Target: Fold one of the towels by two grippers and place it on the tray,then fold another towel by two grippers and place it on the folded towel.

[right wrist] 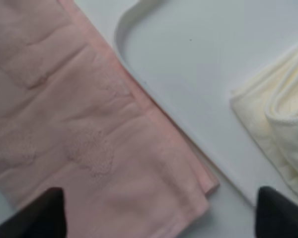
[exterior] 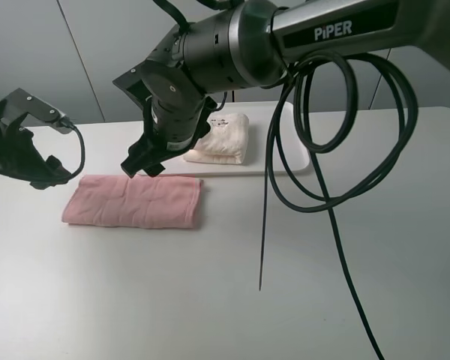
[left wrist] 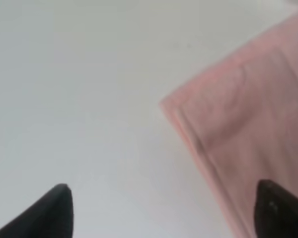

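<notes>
While the white tabletop takes up most of the scene, smooth & matt, the right arm is the next biggest thing: a thick black jointed body reaching in from far right across the middle, hiding the tray's left end. Its black cables loop down over the tray's right end & trail toward the near edge. Tray: flat white plastic, rounded corners, low rim, far-centre. Pink towel: soft terry w/ faint embossed pattern, folded to a long rectangle, flat on the tabletop just near-left of the tray, not on it. Its far right corner sits right against the rim; can't tell if touching. Cream-white towel: same terry, folded into a thick bundle, lying near the tray's middle. Right gripper hangs over the pink towel's far edge, jaws spread wide, nothing btwn them. Left gripper, just left of the pink towel's left end, is likewise spread wide & empty.
</notes>
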You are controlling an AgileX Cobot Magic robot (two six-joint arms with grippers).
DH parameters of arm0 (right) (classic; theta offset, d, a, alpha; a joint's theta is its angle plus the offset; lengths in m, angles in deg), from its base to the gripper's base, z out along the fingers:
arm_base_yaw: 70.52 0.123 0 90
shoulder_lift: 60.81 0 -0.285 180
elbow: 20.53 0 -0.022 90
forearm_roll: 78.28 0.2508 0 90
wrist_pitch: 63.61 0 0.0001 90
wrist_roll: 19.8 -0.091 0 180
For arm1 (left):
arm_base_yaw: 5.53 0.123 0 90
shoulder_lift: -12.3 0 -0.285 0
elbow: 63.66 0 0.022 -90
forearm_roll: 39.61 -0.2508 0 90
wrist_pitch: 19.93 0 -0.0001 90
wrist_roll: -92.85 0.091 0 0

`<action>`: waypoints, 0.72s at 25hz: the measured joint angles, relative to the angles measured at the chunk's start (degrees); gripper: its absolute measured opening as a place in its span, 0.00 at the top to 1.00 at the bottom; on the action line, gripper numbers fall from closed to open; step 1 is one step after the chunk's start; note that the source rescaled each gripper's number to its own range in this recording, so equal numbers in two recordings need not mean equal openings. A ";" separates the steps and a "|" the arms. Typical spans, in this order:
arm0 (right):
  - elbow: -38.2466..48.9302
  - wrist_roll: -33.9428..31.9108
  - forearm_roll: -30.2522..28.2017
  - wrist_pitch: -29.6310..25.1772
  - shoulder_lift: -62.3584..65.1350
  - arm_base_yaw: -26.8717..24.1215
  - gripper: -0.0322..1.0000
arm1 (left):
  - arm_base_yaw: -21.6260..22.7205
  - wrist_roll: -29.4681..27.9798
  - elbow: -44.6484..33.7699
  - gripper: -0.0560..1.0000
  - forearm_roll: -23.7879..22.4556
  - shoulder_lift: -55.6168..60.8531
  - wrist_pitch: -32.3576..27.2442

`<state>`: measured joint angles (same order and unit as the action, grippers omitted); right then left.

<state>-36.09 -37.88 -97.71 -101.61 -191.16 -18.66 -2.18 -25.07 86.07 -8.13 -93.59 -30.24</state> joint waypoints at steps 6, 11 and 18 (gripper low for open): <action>0.00 -2.73 0.10 -1.93 0.00 -2.15 0.00 | 0.00 -7.55 5.62 0.01 0.53 -0.64 -4.30; 0.00 2.47 11.52 -7.10 0.00 -7.67 0.00 | 0.00 -25.52 15.06 0.01 -5.40 -6.78 -16.74; 0.00 8.42 17.50 -11.41 0.00 -10.92 0.00 | -0.40 -51.44 25.47 0.01 -25.39 -14.90 -33.17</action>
<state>-36.09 -29.46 -80.20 -113.01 -191.16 -29.57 -2.58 -76.51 111.53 -33.52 -108.49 -63.41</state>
